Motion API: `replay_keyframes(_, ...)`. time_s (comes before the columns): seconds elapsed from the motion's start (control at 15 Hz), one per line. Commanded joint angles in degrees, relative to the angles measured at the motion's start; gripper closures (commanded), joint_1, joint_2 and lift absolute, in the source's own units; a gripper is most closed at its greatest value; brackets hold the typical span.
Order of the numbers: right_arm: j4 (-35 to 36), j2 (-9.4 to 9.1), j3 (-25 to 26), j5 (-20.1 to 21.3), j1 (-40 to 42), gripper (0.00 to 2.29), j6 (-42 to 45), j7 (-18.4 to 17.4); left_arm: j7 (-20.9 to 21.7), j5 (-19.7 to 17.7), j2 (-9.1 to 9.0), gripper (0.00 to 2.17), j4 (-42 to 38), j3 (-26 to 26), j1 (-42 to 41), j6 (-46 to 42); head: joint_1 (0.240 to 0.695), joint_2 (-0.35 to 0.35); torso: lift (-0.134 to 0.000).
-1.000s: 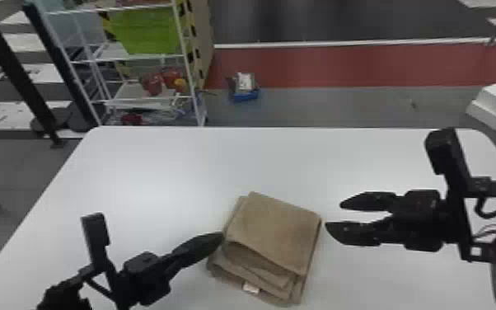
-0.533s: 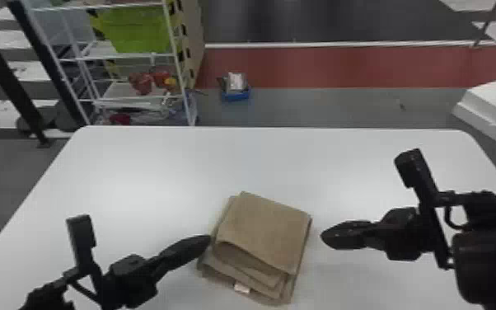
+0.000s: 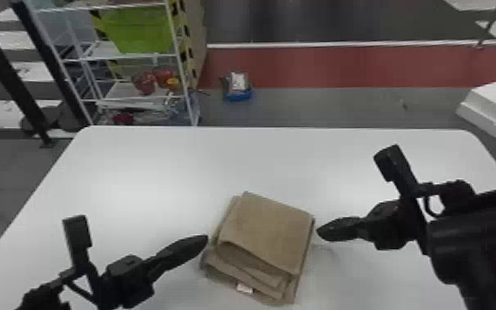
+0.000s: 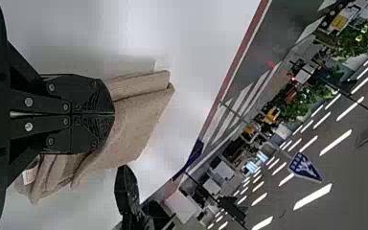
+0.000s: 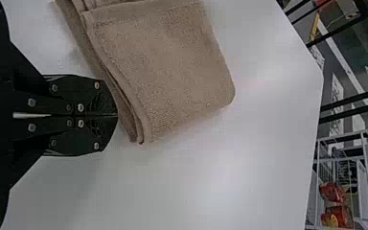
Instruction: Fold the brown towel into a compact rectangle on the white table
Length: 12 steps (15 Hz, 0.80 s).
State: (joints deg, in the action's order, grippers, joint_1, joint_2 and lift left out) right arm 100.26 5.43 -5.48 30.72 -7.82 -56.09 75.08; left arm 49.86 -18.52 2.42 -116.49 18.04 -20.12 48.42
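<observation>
Comparing with a second ago, the big change is the right gripper (image 3: 319, 231): its two fingers go from clearly parted to pressed together, with nothing between them. It also sits a bit closer to the towel's right edge than it does half a second ago. The left gripper (image 3: 204, 239) is fully closed too, holding nothing, same as before afaict from the head view, with its tip right by the towel's left side. Can't tell if either one is actually touching. The brown towel (image 3: 267, 231) lies on the white table (image 3: 156, 165) between them, same layered, slightly skewed stack as in the earlier shots. As for labels, there's a small pale tag (image 3: 244, 287) on its near edge, writing too tiny to read, plus a blue sign (image 4: 305, 167) off in the room.
</observation>
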Motion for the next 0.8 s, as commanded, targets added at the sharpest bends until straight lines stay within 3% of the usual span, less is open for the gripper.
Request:
replay_keyframes(0.0, -3.3, -0.77, -0.8, 0.3, -1.9, 1.85, 1.6, -1.2, 0.2, -0.2, 0.04, 1.44, -0.3, 1.2, -0.1, 0.2, 0.695, 0.085, -0.123)
replay_keyframes(0.33, -8.8, -3.41, -1.5, 0.7, -5.4, 1.85, 5.0, -3.7, 0.6, -0.4, 0.13, 1.45, -0.4, 2.1, -0.1, 1.6, 0.695, 0.116, -0.123)
replay_keyframes(0.73, -10.5, -5.48, -2.2, 0.7, -6.2, 1.85, 6.9, -5.6, 1.0, -1.2, 0.13, 1.44, -1.9, 3.2, -0.7, 3.2, 0.695, 0.155, -0.123)
